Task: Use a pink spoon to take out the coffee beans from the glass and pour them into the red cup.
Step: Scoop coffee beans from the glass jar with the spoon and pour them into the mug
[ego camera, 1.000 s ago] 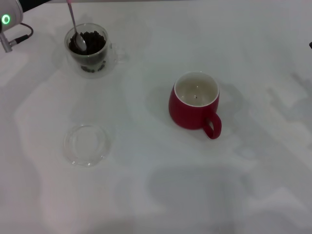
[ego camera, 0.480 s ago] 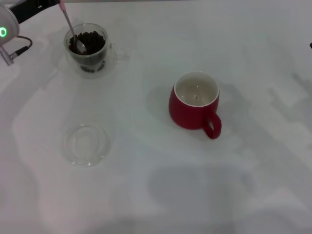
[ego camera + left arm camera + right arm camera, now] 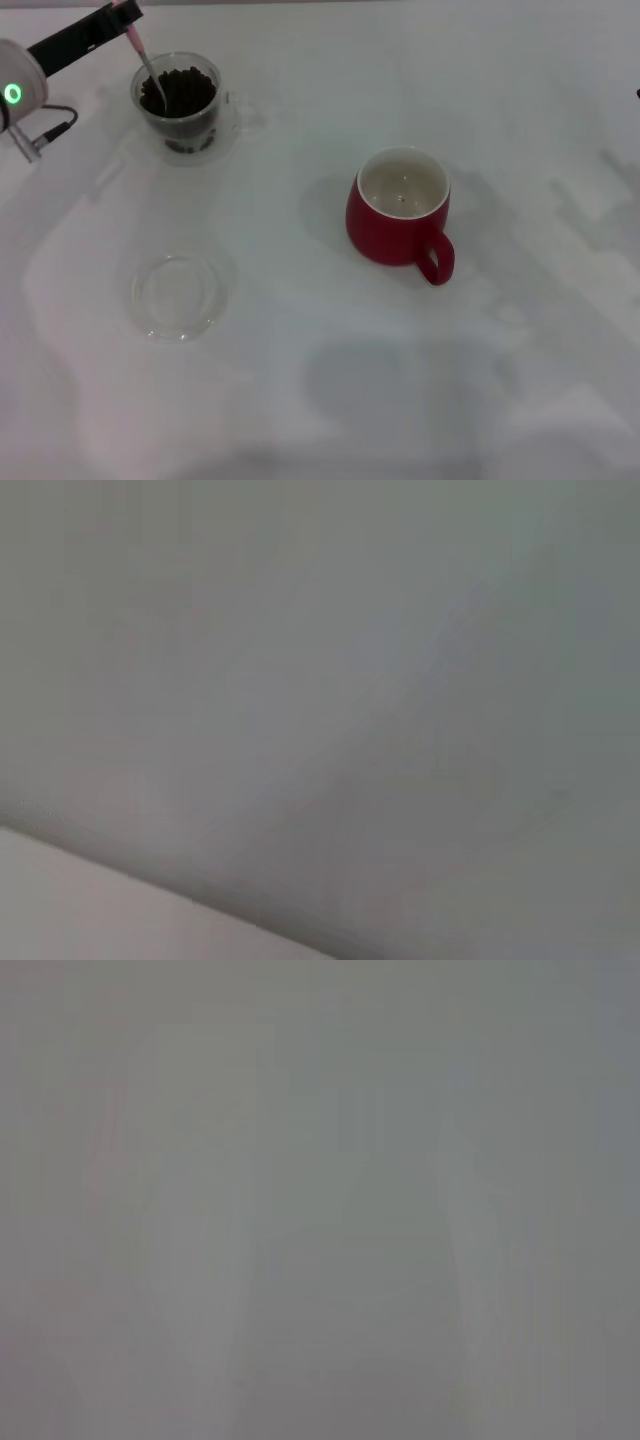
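At the table's far left corner, the left gripper (image 3: 128,14) grips the handle of the pink spoon (image 3: 146,64), whose metal bowl is sunk into the coffee beans (image 3: 181,88) heaped in the glass (image 3: 180,102). The red cup (image 3: 400,217) stands well apart to the right, near mid-table, handle toward the robot. A flat clear glass dish (image 3: 178,296) lies on the white table (image 3: 320,380), nearer the robot than the glass. The right gripper is out of sight.
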Motion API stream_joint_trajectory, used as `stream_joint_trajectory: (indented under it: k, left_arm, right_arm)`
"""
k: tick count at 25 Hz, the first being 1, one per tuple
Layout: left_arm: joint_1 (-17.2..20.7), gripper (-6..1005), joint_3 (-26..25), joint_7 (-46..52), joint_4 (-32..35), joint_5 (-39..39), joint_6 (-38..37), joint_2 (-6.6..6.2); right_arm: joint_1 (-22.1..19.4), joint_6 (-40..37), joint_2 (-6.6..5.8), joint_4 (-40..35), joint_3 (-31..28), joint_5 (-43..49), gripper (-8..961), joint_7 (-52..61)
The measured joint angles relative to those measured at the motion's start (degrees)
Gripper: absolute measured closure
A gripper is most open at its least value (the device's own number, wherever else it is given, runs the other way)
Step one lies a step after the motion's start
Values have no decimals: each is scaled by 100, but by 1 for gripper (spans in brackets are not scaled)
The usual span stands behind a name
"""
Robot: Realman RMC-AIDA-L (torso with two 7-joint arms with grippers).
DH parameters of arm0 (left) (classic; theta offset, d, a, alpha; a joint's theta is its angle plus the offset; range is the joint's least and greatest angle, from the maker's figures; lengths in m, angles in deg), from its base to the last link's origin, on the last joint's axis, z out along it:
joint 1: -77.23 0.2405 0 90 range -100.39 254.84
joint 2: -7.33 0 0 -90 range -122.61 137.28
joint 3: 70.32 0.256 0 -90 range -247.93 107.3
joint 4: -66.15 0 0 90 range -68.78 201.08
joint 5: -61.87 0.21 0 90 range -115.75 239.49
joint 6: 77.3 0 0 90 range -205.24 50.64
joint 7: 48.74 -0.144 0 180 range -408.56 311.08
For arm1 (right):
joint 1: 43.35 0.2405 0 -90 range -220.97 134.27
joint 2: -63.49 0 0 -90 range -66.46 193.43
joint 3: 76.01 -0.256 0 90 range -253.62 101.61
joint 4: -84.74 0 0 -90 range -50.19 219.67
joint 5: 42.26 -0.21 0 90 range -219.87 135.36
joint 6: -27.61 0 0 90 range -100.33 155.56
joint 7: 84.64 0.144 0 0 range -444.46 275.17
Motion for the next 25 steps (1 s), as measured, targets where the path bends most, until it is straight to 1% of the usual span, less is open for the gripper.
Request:
stream_joint_trajectory:
  k: [3,13,18,25]
  left_arm:
    - [61,869,5,45,-36,-118,-30,5]
    - [379,869,-5,477,-175,-603,-526,-11]
    - [552,869,-1,767,-192,-681,-749,-10]
    - [713,868,-1,911,-389,-978,-998,-24]
  right_arm:
    - [-6,13,-8,2,-11,-11,109,0]
    - [5,71,-43,2,3,-4,109,1]
    - [-9,94,-54,2,-4,-1,109,2]
    - [-19,275,-62,20,18,1,109,122]
